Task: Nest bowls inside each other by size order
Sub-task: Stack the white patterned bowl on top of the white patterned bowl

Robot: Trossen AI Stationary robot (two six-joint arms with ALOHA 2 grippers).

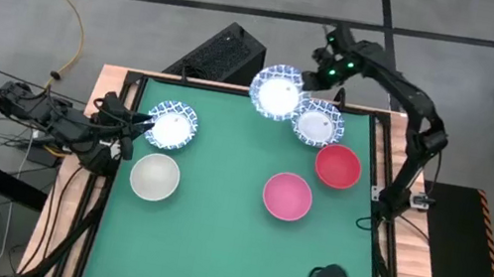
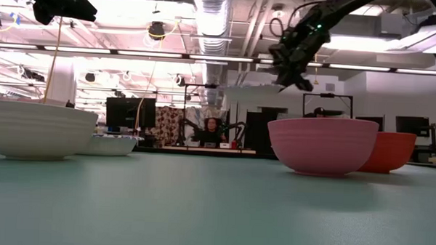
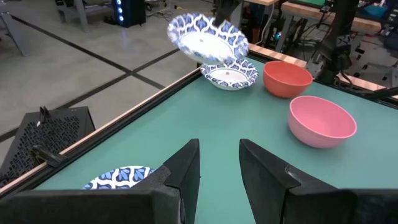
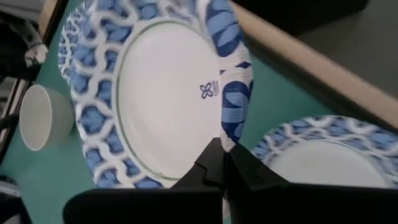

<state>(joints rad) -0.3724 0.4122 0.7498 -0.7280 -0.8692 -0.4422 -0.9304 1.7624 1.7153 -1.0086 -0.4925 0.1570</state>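
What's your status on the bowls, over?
Right pincer shut on a blue-patterned bowl, lifted at the far edge. Left pincer open, empty, beside another patterned bowl. Nothing nested yet.

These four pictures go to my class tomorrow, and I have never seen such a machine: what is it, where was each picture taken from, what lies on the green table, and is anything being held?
It is a robot with two dark arms, each ending in two fingers. One picture looks straight down, one looks level across the table top, and two come from cameras on the arms' wrists.

The right gripper pinches the rim of a blue-patterned bowl, lifted and tilted over the table's far edge. On the green table lie a second patterned bowl, a red bowl, a pink bowl, an off-white bowl and a third patterned bowl. The left gripper waits beside that last one, fingers apart, holding nothing.
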